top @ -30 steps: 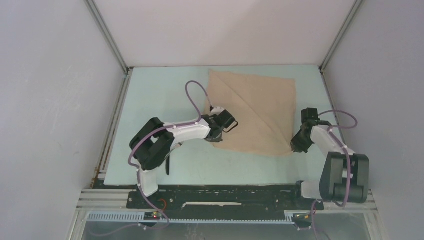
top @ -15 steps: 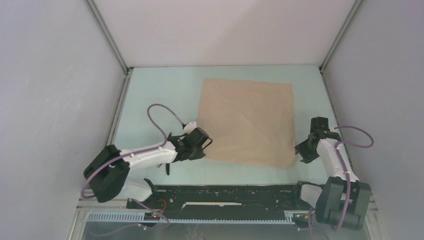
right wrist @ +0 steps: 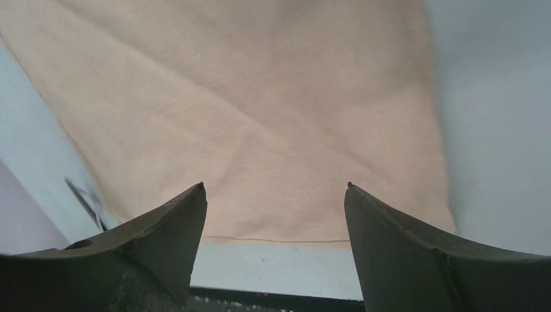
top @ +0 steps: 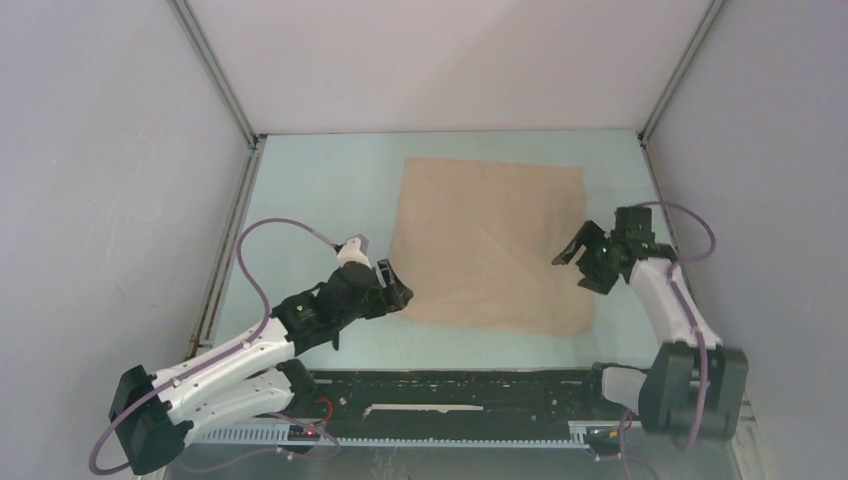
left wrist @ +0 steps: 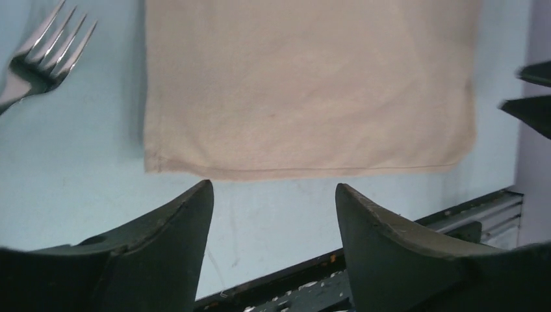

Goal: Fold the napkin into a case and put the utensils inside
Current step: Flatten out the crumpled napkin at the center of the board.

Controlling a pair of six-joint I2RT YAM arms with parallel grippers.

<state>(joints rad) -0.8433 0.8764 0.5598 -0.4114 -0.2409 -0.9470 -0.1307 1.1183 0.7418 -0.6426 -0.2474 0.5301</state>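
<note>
**A:** Counter [top: 320,190] has the napkin [top: 490,245] spread flat, right of centre. Any fold tips?

**B:** Pinch both near corners evenly and carry them straight over. Left fingers [left wrist: 169,240] and right fingers [right wrist: 169,240] gape wide, empty. A second back they pinched it, one crease slanting across. Fork [left wrist: 45,49] lies beside it.
</note>
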